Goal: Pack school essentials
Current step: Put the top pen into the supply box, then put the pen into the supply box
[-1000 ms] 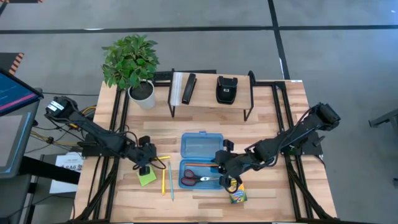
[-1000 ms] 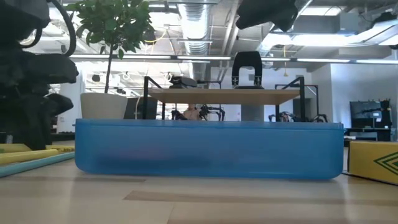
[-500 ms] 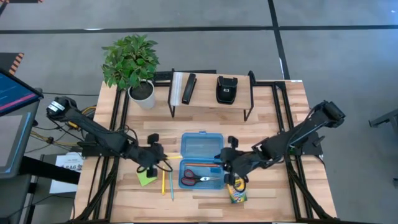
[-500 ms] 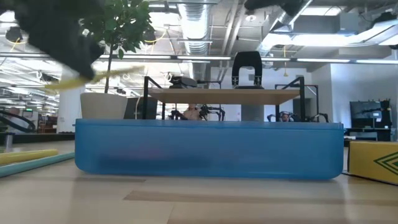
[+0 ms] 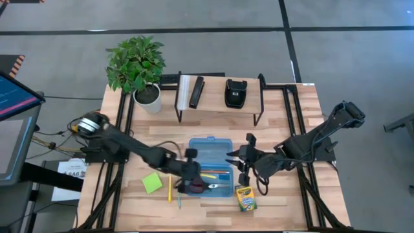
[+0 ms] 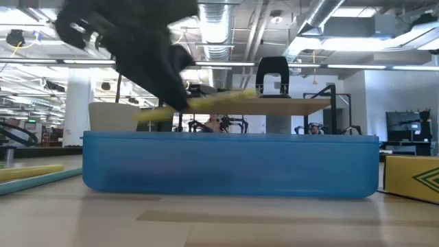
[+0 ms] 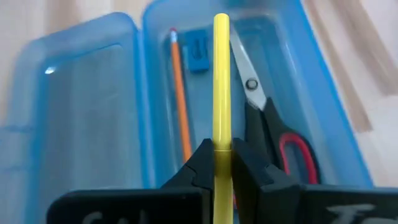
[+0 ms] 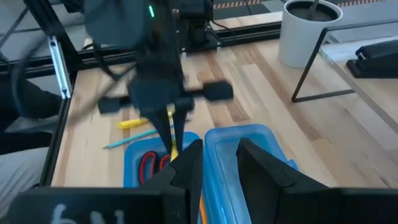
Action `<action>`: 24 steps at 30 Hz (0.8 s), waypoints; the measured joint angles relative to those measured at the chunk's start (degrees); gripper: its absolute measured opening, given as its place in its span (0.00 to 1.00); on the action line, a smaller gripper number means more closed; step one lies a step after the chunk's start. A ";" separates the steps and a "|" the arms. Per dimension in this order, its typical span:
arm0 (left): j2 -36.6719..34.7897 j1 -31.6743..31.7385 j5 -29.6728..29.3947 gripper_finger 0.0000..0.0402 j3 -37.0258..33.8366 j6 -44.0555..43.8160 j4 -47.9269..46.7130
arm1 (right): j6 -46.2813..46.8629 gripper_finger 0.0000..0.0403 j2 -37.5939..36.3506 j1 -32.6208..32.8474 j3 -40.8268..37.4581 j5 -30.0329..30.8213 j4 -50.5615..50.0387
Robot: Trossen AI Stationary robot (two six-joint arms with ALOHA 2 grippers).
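Observation:
My left gripper [image 5: 194,173] [image 7: 222,149] hangs over the open blue case [image 5: 210,153], shut on a yellow pencil [image 7: 221,81]. In the case's base lie the red-handled scissors [image 7: 273,124], an orange pencil [image 7: 180,93] and the blue eraser [image 7: 198,48]. My right gripper [image 5: 243,162] [image 8: 219,149] is open and holds nothing, off the case's right end. The crayon box [image 5: 245,199] lies flat on the table right of the case. The lime-green sticky-note pad [image 5: 152,182] and two more pencils [image 5: 173,190] lie to its left. My left gripper pinches the yellow pencil between its two fingers at a spot [image 7: 222,144] well back along the shaft. The long free end sticks out forward past the fingertips, along the fingers' line. The pencil is lifted clear, roughly level above the case [image 6: 230,165].
At the far side stand a potted plant [image 5: 147,97] and a low wooden shelf [image 5: 220,94] carrying two black objects. Black frame rails run down both sides of the table. Bare wood shows along the near edge, in front of the case.
My left gripper has lifted the yellow pencil from beside the sticky-note pad and carried it toward the table's right, over the open case. My right gripper has drawn back from the crayon box, toward the far right.

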 joint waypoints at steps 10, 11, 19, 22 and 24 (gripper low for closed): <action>8.82 3.65 3.46 0.04 5.85 0.81 -1.21 | 0.26 0.29 0.15 0.26 0.00 -0.06 -1.13; 8.78 3.74 3.43 0.05 5.84 0.72 -0.90 | 0.26 0.29 0.15 0.29 0.00 -0.06 -1.33; 7.67 3.80 3.38 0.28 5.85 0.53 -2.71 | 0.49 0.29 0.17 0.24 0.00 -0.04 -1.92; 6.29 3.64 3.18 0.34 5.82 -0.06 -5.93 | 0.52 0.29 0.17 0.22 0.00 -0.04 -1.94; 4.30 3.04 2.04 0.36 5.82 -0.96 -8.23 | 0.53 0.29 0.17 0.22 0.00 -0.04 -2.00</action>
